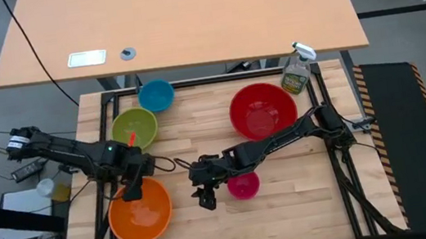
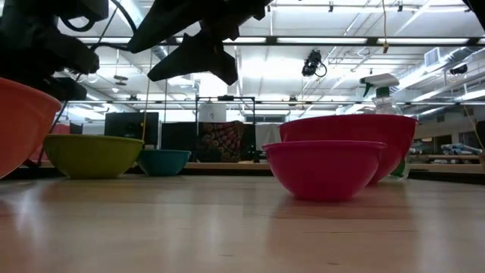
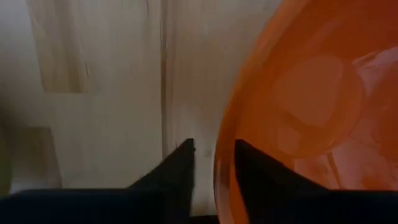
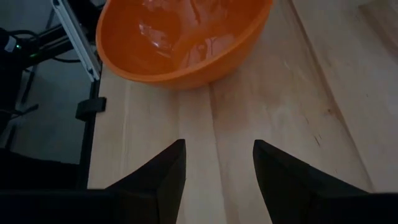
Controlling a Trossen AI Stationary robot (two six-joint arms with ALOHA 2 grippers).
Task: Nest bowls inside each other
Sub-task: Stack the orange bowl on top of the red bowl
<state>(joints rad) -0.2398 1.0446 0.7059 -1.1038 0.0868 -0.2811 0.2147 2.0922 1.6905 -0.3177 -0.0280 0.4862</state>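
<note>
The orange bowl (image 1: 139, 212) sits on its base at the table's near left; it also shows in the left wrist view (image 3: 311, 106) and the right wrist view (image 4: 180, 37). My left gripper (image 1: 132, 192) (image 3: 214, 146) points down at its far rim, fingers narrowly apart, one inside and one outside. A small pink bowl (image 1: 243, 185) stands near the middle, a big red bowl (image 1: 262, 110) behind it, and a green bowl (image 1: 134, 128) and a blue bowl (image 1: 156, 95) at the far left. My right gripper (image 1: 204, 196) (image 4: 217, 146) hovers open left of the pink bowl. My left gripper straddles the orange bowl's far rim (image 3: 222, 155) from above, one finger inside the bowl and one outside. A strip of table shows between the outer finger (image 3: 183, 162) and the rim. Whether the inner finger touches the wall I cannot tell. The bowl rests on the table.
A spray bottle (image 1: 297, 71) stands at the far right corner beside the red bowl. In the low view the pink bowl (image 2: 322, 168) stands in front of the red one (image 2: 356, 129). Bare wood lies along the near edge and at the near right.
</note>
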